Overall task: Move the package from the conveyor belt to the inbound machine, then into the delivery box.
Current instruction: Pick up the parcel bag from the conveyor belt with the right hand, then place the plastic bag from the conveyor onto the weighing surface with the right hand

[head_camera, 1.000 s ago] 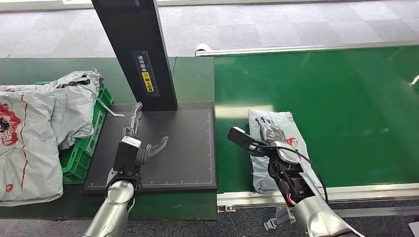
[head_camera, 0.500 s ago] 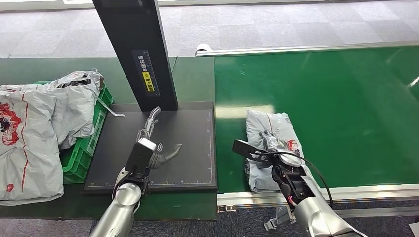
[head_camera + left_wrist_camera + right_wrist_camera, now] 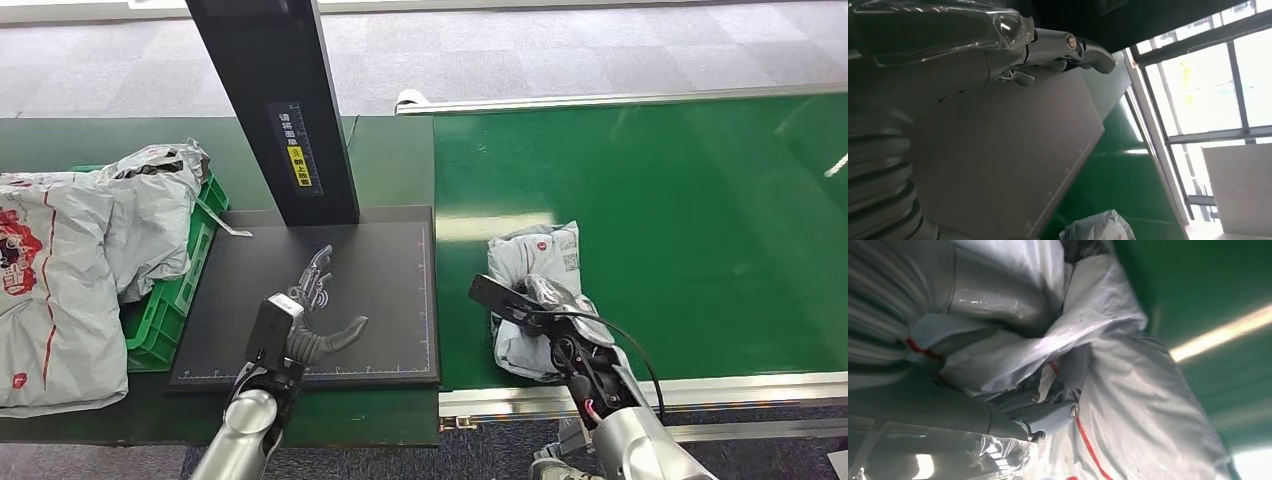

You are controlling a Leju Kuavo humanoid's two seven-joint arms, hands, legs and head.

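A grey plastic package (image 3: 540,258) with red print lies crumpled on the green conveyor belt (image 3: 700,220), near its front left corner. My right hand (image 3: 548,306) grips its near half; in the right wrist view the thumb (image 3: 993,295) and fingers (image 3: 1048,412) dig into the bunched package (image 3: 1138,400). My left hand (image 3: 312,318) hovers over the black plate of the inbound machine (image 3: 385,290), fingers spread, holding nothing. The left wrist view shows its fingers (image 3: 1068,47) above the plate (image 3: 998,150), with the package (image 3: 1093,227) beyond.
The machine's black post (image 3: 275,100) rises at the plate's back edge. A green delivery box (image 3: 178,290) at the left holds several grey packages (image 3: 70,260) that spill over its rim. A metal rail (image 3: 700,385) runs along the belt's front edge.
My right hand has closed on the package, which went from flat to bunched up and shifted slightly left. My left hand has moved right over the plate.
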